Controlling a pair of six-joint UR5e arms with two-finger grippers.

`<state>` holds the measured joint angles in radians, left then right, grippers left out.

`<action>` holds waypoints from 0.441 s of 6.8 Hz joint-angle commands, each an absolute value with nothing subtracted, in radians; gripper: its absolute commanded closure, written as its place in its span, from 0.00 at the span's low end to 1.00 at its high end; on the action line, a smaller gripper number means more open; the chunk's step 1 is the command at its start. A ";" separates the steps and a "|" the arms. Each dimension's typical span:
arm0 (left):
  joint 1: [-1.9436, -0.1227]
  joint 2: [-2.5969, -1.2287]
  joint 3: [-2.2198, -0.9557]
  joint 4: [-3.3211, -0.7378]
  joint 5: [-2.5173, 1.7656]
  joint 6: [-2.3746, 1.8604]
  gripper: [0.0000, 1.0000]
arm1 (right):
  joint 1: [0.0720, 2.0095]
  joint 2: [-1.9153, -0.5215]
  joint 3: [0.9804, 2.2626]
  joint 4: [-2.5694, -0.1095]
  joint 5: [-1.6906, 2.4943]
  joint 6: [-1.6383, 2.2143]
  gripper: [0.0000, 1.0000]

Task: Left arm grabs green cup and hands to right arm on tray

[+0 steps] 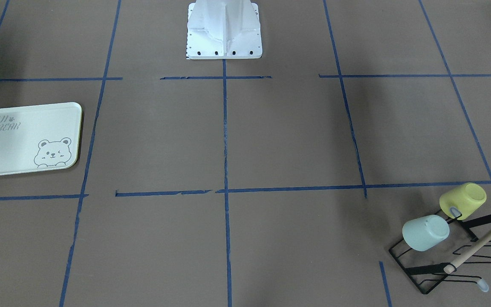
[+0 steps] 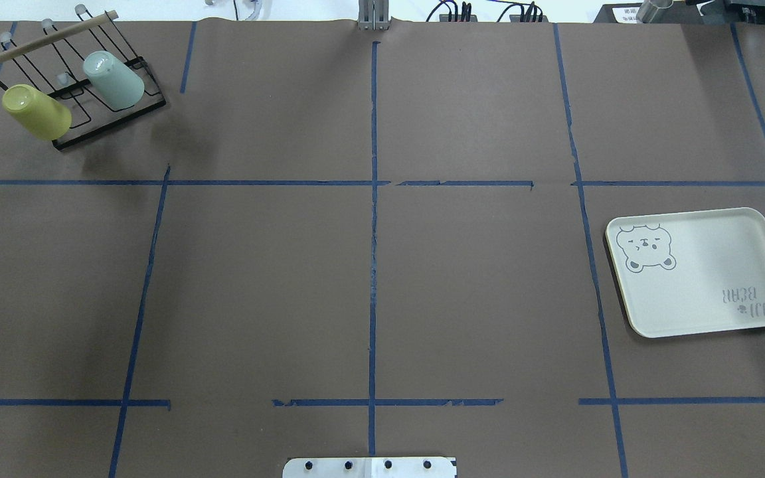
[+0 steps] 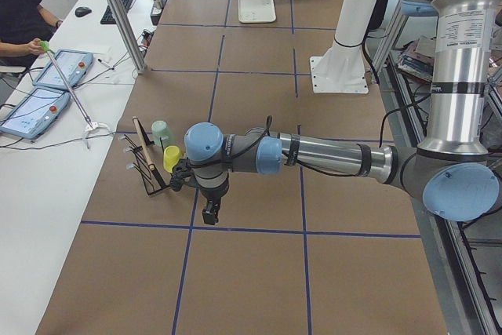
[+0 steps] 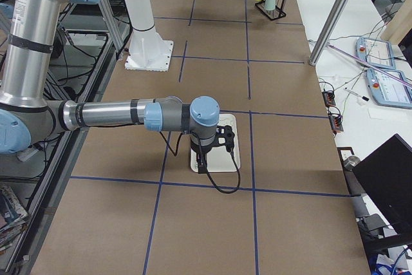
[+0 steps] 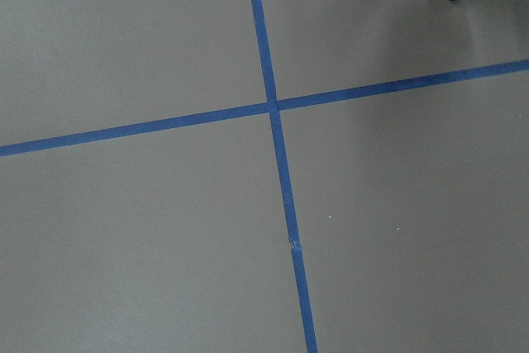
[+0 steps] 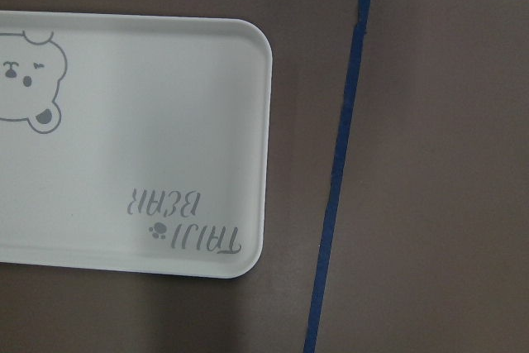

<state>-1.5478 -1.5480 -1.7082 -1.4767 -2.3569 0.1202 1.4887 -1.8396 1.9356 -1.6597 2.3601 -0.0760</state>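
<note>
The green cup [image 1: 425,233] is pale mint and hangs mouth-down on a black wire rack; it also shows in the overhead view [image 2: 113,81]. The tray [image 2: 708,279] lies flat and empty at the table's other end, with its bear drawing visible [image 1: 15,140]. My left gripper [image 3: 210,216] shows only in the exterior left view, hanging fingers-down above the table a short way from the rack; it is open. My right gripper [image 4: 201,167] shows only in the exterior right view, hovering over the tray [image 6: 149,138]; it is open too.
A yellow-green cup [image 1: 463,200] hangs on the same rack beside the green cup. The rack has a wooden bar [image 1: 480,241] and several free prongs. Blue tape lines grid the brown table. The white robot base [image 1: 224,34] stands at the middle edge.
</note>
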 commanded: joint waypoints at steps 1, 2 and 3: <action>-1.543 -1.557 -1.697 -1.479 -2.370 0.115 0.00 | 1.488 -1.832 1.927 -1.658 2.353 -0.075 0.00; -1.539 -1.552 -1.706 -1.476 -2.384 0.115 0.00 | 1.488 -1.830 1.928 -1.658 2.355 -0.075 0.00; -1.539 -1.545 -1.704 -1.489 -2.381 0.117 0.00 | 1.489 -1.830 1.930 -1.658 2.356 -0.074 0.00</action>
